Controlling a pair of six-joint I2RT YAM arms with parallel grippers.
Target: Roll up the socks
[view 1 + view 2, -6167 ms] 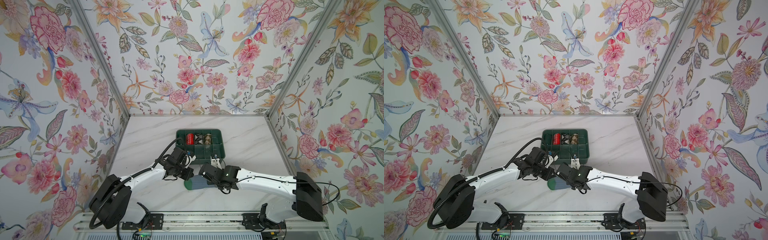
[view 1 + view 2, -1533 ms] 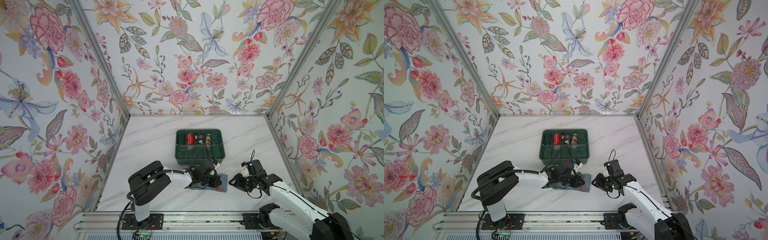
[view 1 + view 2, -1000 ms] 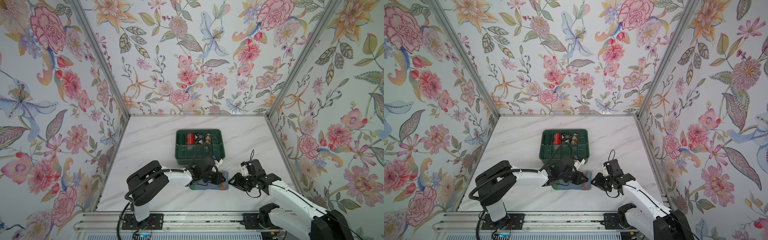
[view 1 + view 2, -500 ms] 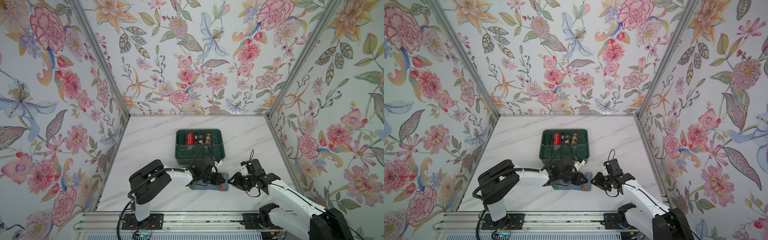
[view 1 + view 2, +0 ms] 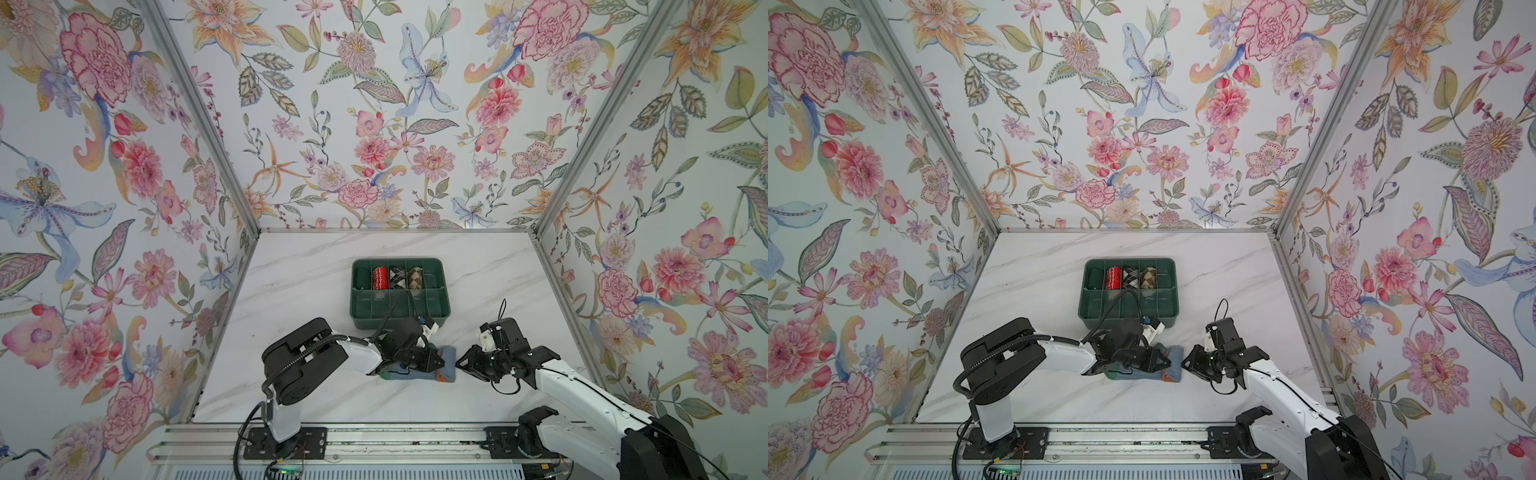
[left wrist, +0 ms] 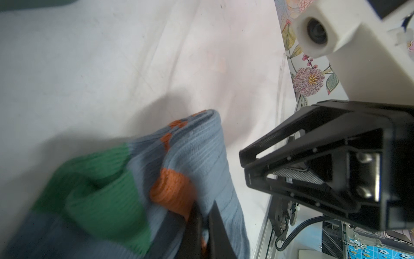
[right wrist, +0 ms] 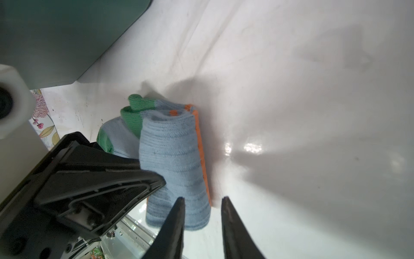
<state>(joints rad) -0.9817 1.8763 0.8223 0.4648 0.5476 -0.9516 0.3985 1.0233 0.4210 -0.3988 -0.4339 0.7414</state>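
Pinching the socks (image 7: 172, 161) just in front of green tray (image 5: 361, 316), left gripper (image 6: 205, 208) is clamped on fabric; right gripper (image 7: 202, 199) gapes empty beside them. Soft, light, springy; likely best grabbed at orange cuff (image 7: 199, 143).

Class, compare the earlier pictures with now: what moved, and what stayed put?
The right tool drew back rightward, then edged left toward the grey-blue ribbed socks with green and orange bands, jaws open. The left tool stays shut on them. The green plastic divided tray stayed put.
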